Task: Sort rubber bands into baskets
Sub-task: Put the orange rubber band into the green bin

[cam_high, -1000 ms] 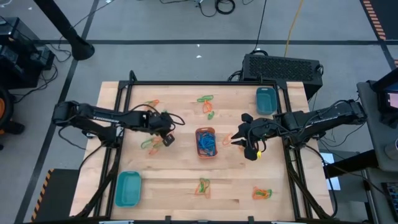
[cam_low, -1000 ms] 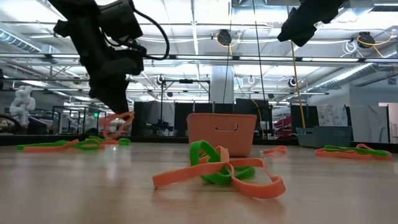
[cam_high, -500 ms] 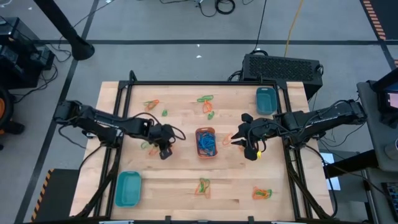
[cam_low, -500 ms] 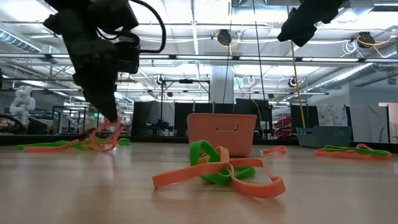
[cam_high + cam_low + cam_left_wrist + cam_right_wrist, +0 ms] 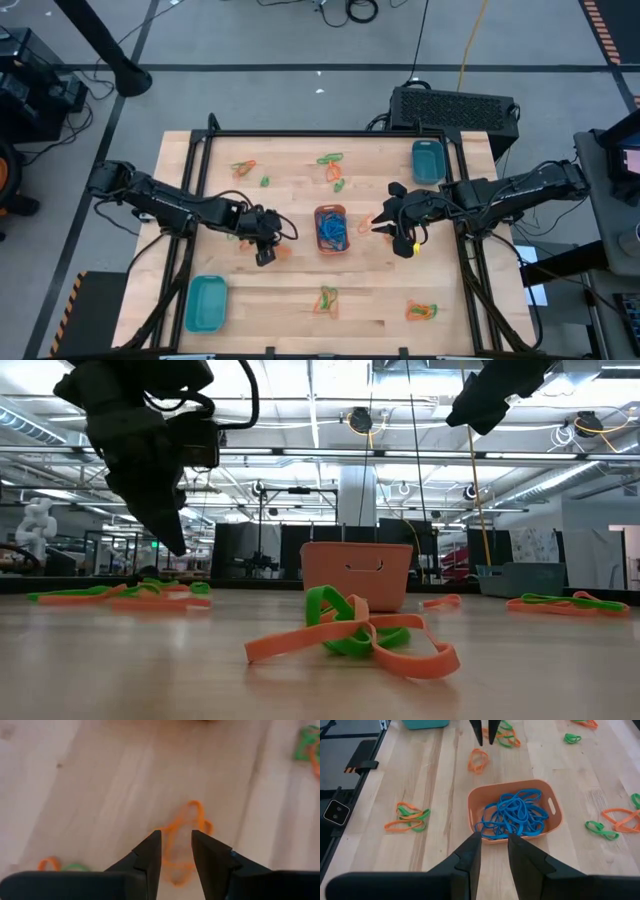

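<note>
My left gripper (image 5: pixel 176 847) stands open just above the table, left of the orange basket (image 5: pixel 331 228). Below its fingers an orange rubber band (image 5: pixel 192 804) lies flat on the wood, also seen as a loose orange rubber band (image 5: pixel 478 760) in the right wrist view. The orange basket holds a heap of blue rubber bands (image 5: pixel 512 815). My right gripper (image 5: pixel 493 840) hovers open and empty, high to the right of that basket. One teal basket (image 5: pixel 206 302) sits near left, another teal basket (image 5: pixel 427 160) far right.
Small tangles of orange and green bands lie about the table: far left (image 5: pixel 243 168), far middle (image 5: pixel 332 165), behind the left gripper (image 5: pixel 238 232), near middle (image 5: pixel 327 298) and near right (image 5: pixel 421 311). A black frame rail (image 5: pixel 330 134) runs round the table.
My left gripper has moved toward the table's near edge, sunk a little and let go of the orange band. The band hung from its fingertips a second ago, touched down, and now lies flat on the table. The right arm has kept still.
</note>
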